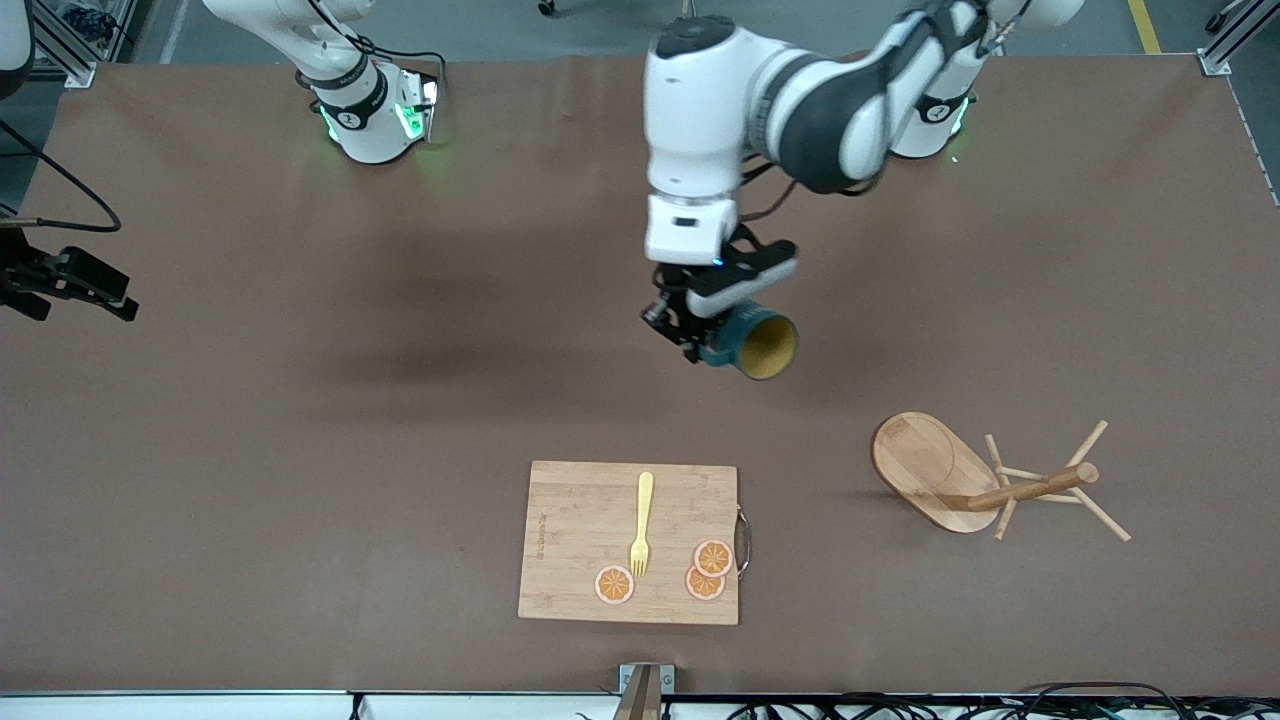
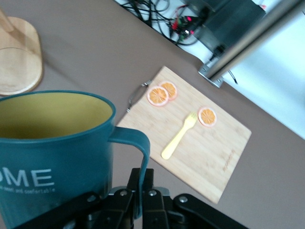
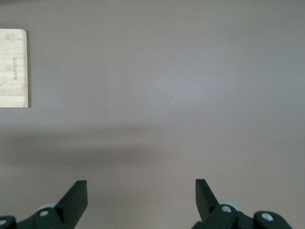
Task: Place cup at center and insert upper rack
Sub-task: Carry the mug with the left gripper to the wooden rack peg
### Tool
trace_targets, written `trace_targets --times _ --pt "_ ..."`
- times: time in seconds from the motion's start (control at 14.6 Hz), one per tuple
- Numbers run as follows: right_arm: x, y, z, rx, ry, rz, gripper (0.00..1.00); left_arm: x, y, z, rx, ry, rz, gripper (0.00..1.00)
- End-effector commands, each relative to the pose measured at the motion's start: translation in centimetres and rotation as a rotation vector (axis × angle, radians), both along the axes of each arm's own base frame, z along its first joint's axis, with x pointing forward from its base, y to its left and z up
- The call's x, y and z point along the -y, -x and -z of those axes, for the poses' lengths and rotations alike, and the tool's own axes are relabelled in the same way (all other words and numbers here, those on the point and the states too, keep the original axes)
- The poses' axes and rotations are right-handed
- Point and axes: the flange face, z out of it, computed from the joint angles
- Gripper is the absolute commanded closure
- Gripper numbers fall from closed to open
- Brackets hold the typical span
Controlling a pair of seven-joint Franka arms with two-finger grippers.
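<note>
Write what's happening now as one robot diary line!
left gripper: shut on cup handle, over mid-table | right gripper: open, waiting | upper rack: standing upright

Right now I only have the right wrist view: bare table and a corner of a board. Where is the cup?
Observer: The left claw holds the cup by its handle, tilted in the air over the table's middle. The right claw waits open at the right arm's end.
Operator: And the upper rack?
Observer: The upper rack stands upright on its base, toward the left arm's end.
Operator: Anything on the cutting board?
Observer: The cutting board carries a yellow fork and three orange slices.
</note>
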Motion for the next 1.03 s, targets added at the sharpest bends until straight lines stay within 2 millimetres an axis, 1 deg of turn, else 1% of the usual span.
trace_targets --times 0.0,0.21,0.41,0.55,0.62,0.69,0.82,0.89,0.96 --pt "0.0 0.0 -0.4 -0.004 0.016 -0.006 0.00 -3.9 -2.3 -1.1 -0.062 0.085 -0.067 1.00" --pt "-0.2 0.0 -0.4 -0.006 0.016 -0.009 0.00 -9.7 -5.4 -2.4 -0.179 0.269 -0.237 1.00" --pt "-0.3 0.2 -0.2 -0.021 0.015 -0.006 0.00 -14.6 -8.0 -2.4 -0.235 0.370 -0.340 1.00" --pt "-0.3 0.3 -0.3 -0.023 0.014 -0.008 0.00 -18.9 -10.0 -2.4 -0.289 0.482 -0.415 1.00" --pt "-0.3 0.3 -0.3 -0.023 0.014 -0.008 0.00 -21.3 -11.0 -2.2 -0.304 0.523 -0.434 1.00" --pt "-0.3 0.3 -0.2 -0.024 0.014 -0.005 0.00 -22.9 -11.6 -1.9 -0.321 0.561 -0.446 1.00" --pt "-0.3 0.3 -0.2 -0.024 0.014 -0.005 0.00 -26.6 -13.2 -0.7 -0.355 0.652 -0.522 0.99" --pt "-0.3 0.3 -0.2 -0.024 0.014 -0.003 0.00 -27.9 -13.7 -0.5 -0.351 0.691 -0.548 0.99" --pt "-0.4 0.2 -0.2 -0.022 0.014 -0.006 0.00 -29.0 -14.5 0.2 -0.348 0.740 -0.573 0.99"
